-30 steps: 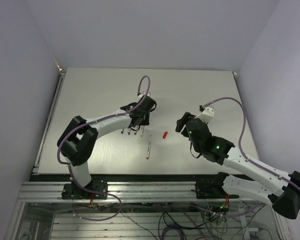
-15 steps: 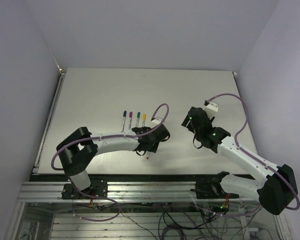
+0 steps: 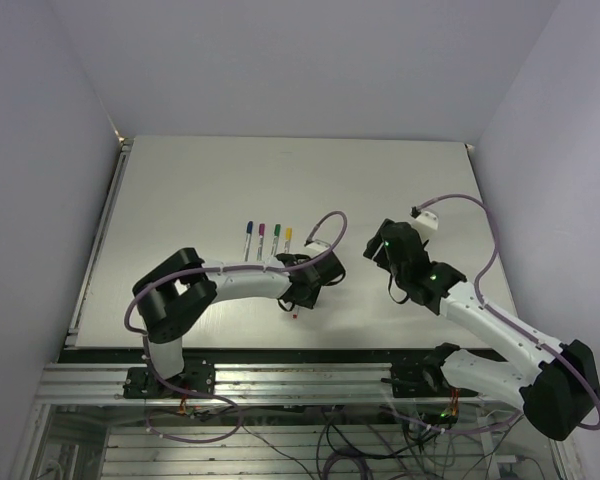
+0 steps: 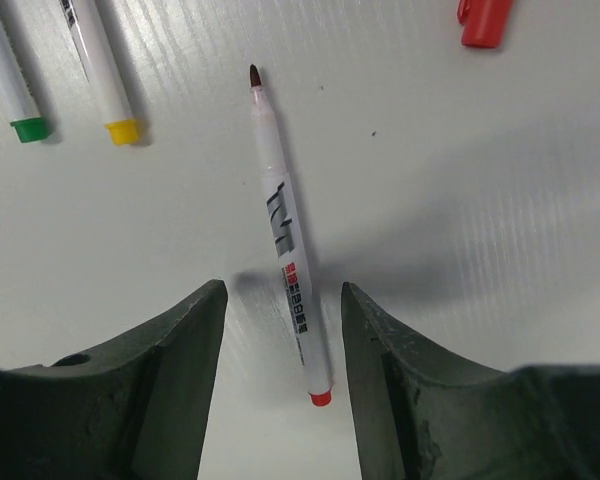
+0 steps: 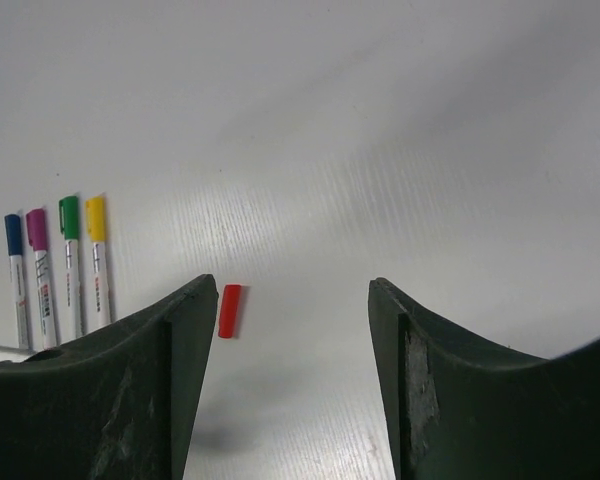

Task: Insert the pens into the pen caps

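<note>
Counting four capped pens (image 3: 267, 238) done, in a row far and left of the grippers; the fifth pen (image 4: 290, 260) lies bare-tipped, ungripped, between spread fingers of the left gripper (image 4: 282, 300), its red cap (image 5: 230, 310) loose on the table (image 3: 180, 180) before the right gripper (image 5: 290, 285), wide apart and empty

Uncapped pen (image 4: 286, 235) is carrying bold black characters and a small red block of print along its barrel, too blurred to read; capped pens (image 5: 72, 275) are showing tiny dark and red marks, equally illegible; no text is reading clearly.
</note>
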